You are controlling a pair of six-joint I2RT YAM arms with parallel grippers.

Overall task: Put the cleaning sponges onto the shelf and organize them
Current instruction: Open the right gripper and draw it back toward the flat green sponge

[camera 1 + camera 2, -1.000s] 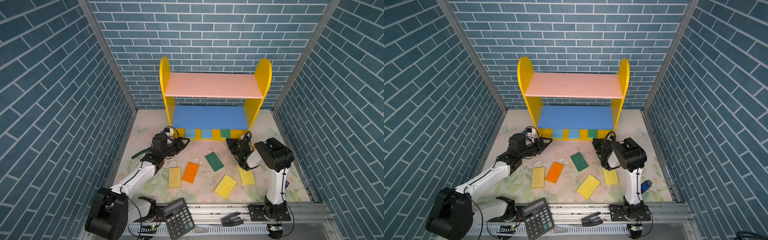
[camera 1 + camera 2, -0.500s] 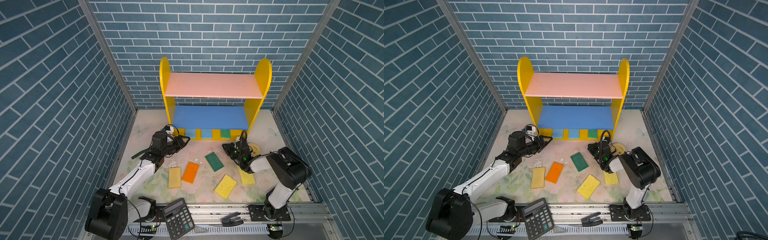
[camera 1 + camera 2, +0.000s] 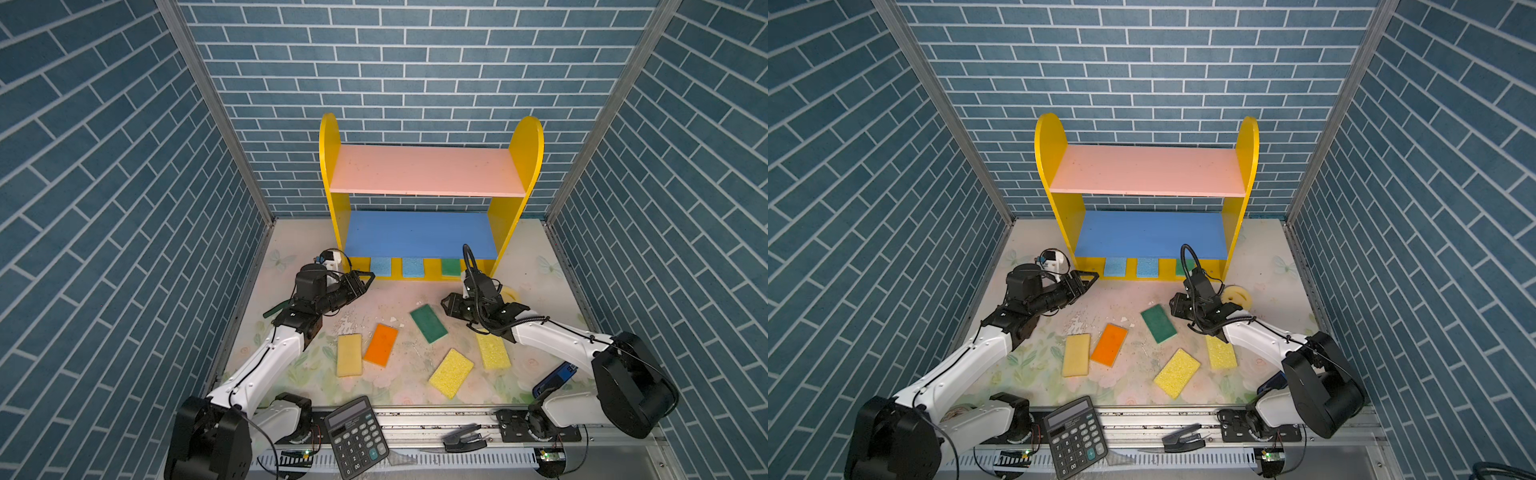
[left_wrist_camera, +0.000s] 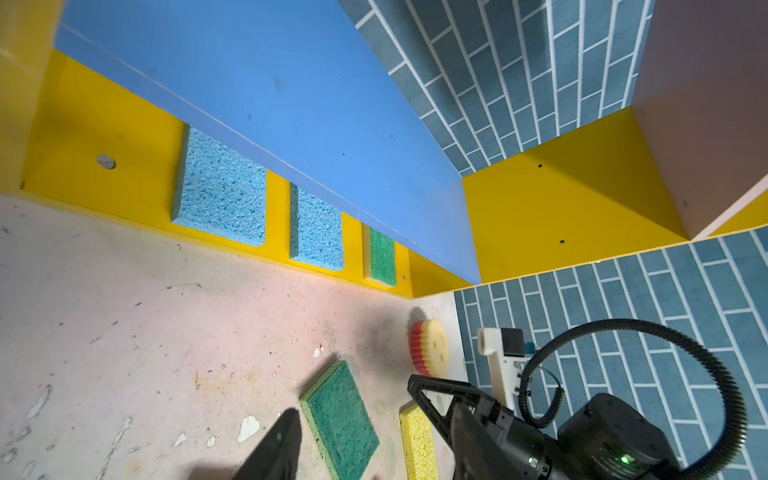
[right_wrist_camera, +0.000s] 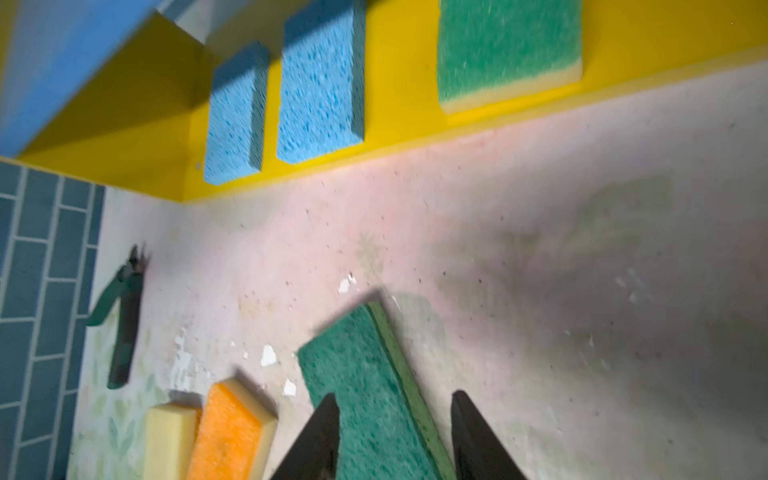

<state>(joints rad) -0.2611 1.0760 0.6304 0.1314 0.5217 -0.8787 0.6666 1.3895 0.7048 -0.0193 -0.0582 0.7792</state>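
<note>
The shelf [image 3: 428, 172] stands at the back. Its yellow base holds two light blue sponges [image 3: 381, 266] [image 3: 412, 267] and a green one [image 3: 451, 267]. On the mat lie a dark green sponge [image 3: 429, 323], an orange one [image 3: 381, 344], a pale yellow one [image 3: 349, 354] and two yellow ones [image 3: 451, 373] [image 3: 493, 351]. The round smiley sponge [image 3: 1236, 296] sits behind my right wrist. My right gripper [image 5: 395, 403] is open low over the dark green sponge's [image 5: 365, 390] near end. My left gripper [image 3: 365, 279] is open and empty by the shelf's left foot.
A black calculator [image 3: 356, 440] rests on the front rail beside a small black clip [image 3: 463, 441]. Green-handled pliers [image 5: 120, 316] lie under my left arm. A blue object [image 3: 557, 376] sits by the right arm's base. Brick walls close in on three sides.
My right arm has stretched out and its gripper has turned, moved a little toward the front and opened. The round smiley sponge has come into view. The left arm has held still.
</note>
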